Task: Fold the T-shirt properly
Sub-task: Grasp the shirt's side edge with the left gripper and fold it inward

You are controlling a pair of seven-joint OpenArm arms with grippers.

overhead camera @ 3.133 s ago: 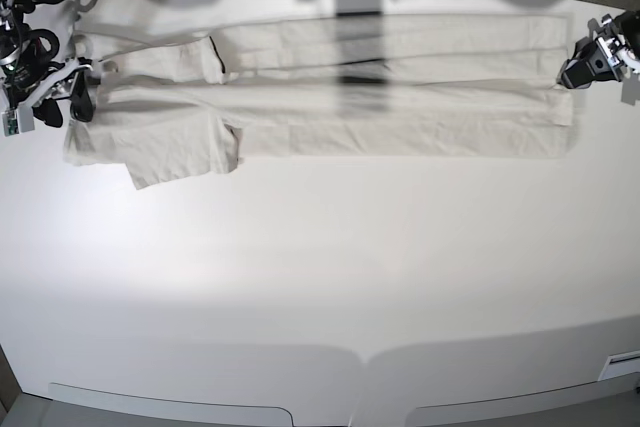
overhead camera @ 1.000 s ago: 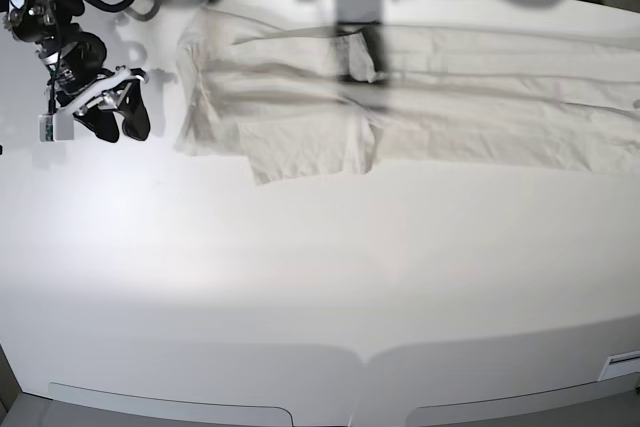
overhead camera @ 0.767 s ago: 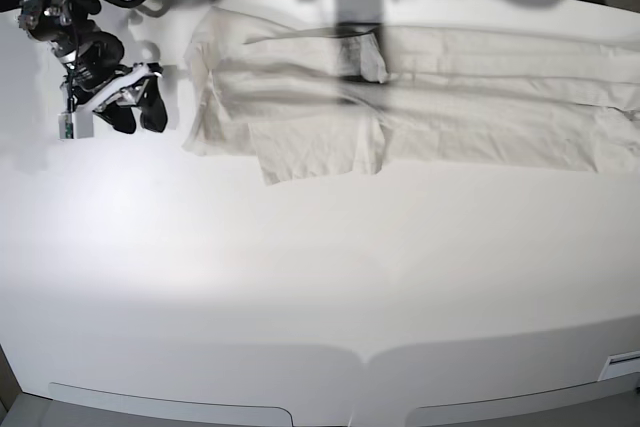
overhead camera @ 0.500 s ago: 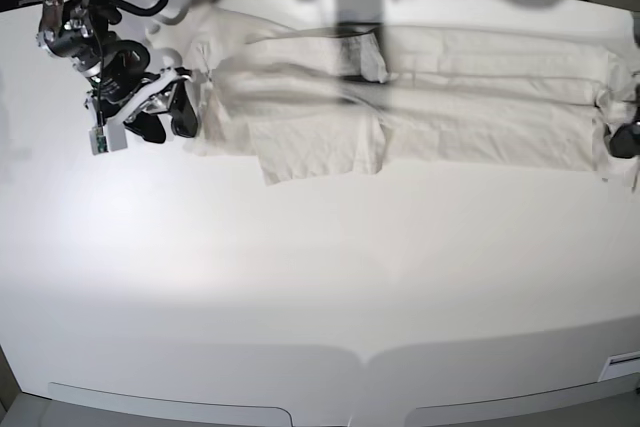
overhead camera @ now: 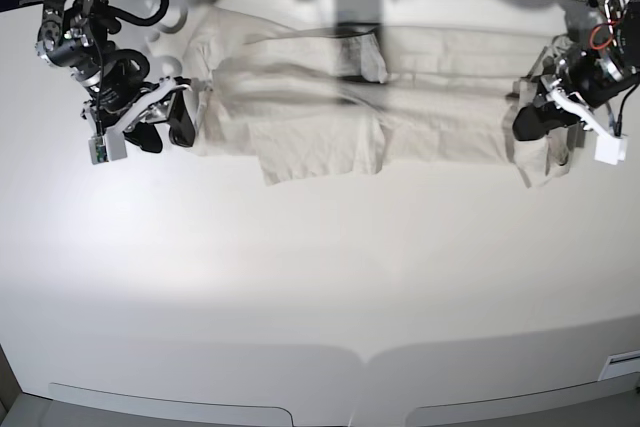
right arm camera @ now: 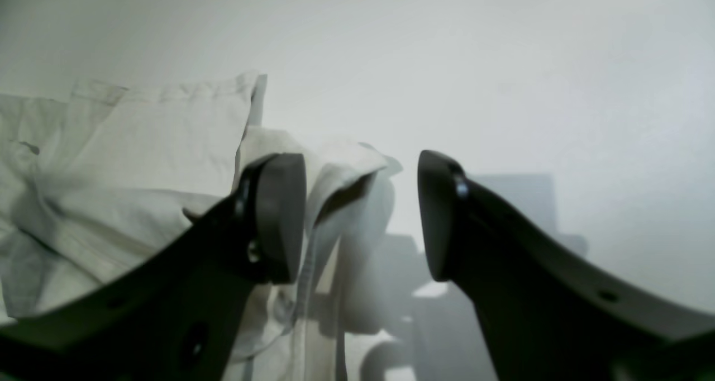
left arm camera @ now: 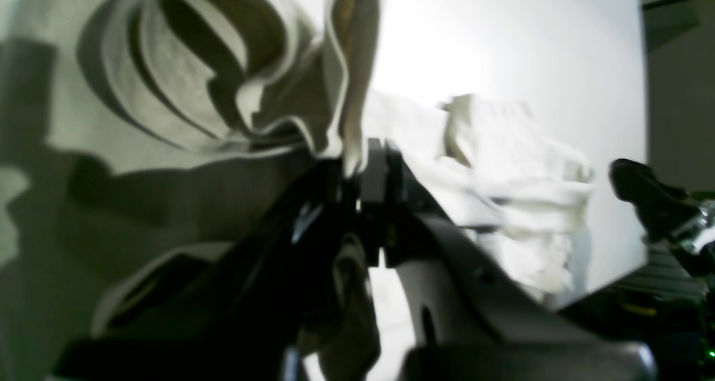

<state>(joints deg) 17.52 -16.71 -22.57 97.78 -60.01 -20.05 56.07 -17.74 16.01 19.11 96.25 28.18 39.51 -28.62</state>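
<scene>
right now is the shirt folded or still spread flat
Partly folded: the T-shirt lies as a long band, sides and sleeves turned in, its hem end bunched and lifted in the shut left gripper.

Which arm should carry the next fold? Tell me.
Left. The left gripper is shut on the T-shirt hem, while the right gripper is open at the collar end, gripping nothing.
</scene>
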